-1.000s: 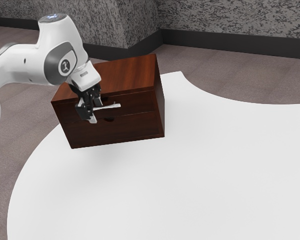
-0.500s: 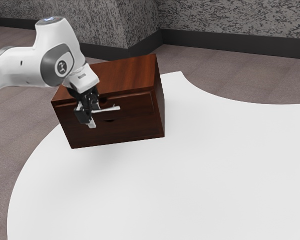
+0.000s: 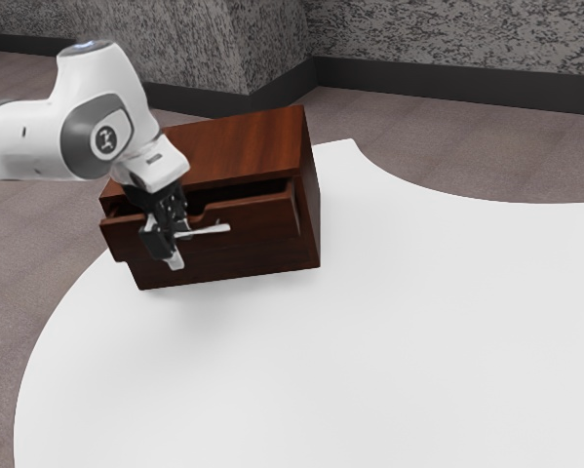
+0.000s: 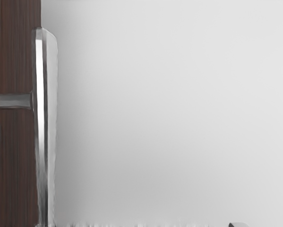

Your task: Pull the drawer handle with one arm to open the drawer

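Gripper (image 3: 174, 238) appears clamped on the drawer handle (image 3: 207, 231) at its end toward the exterior view's left, a hold suited to pulling. Drawer (image 3: 248, 216) stands partly out of the wooden cabinet (image 3: 257, 136) on the white table (image 3: 369, 341); opening incomplete.

Box (image 3: 262, 146) is showing dark reddish wood with fine grain, its top giving off a soft sheen. Drawer (image 3: 243, 219) is wearing the same wood. Handle (image 3: 206, 232) is gleaming like smooth polished metal. Table (image 3: 369, 341) is looking plain white, matt and smooth. Arm (image 3: 38, 146) is shining like glossy white plastic, while the gripper (image 3: 170, 239) is looking matt black. Wall (image 3: 447, 34) is reading as rough speckled stone.
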{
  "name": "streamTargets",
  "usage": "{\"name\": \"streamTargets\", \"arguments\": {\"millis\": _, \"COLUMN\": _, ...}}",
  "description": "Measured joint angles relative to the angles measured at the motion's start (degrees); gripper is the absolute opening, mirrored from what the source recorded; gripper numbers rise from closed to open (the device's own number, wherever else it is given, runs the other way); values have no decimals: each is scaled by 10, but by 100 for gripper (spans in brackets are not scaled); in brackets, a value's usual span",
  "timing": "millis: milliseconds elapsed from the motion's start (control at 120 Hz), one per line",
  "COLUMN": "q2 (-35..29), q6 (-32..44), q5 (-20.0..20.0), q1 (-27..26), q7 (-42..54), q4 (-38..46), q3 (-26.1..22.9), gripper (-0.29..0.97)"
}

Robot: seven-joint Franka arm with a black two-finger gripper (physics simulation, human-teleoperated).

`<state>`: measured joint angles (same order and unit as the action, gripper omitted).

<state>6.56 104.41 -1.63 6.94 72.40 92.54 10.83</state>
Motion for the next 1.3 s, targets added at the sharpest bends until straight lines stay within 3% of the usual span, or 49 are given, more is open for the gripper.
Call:
{"name": "streamTargets", "arguments": {"millis": 367, "q2": -45, "q6": 14, "q5": 2, "q1": 20, "q7": -33, "q4": 58, "q3": -29, "gripper": 34}}
{"name": "streamTargets", "arguments": {"millis": 500, "q2": -67, "q6": 20, "q5": 2, "q1": 2, "q7": -44, "q4": 85, "q3": -16, "gripper": 39}}
{"name": "streamTargets", "arguments": {"millis": 600, "q2": -80, "q6": 25, "q5": 3, "q1": 21, "q7": -51, "q4": 102, "q3": -39, "gripper": 41}}
{"name": "streamTargets", "arguments": {"millis": 1092, "q2": -160, "q6": 57, "q5": 9, "q1": 7, "q7": -83, "q4": 194, "q3": -55, "gripper": 40}}
{"name": "streamTargets", "arguments": {"millis": 1300, "q2": -184, "q6": 72, "q5": 38, "q1": 6, "q7": -95, "q4": 198, "q3": -74, "gripper": 43}}
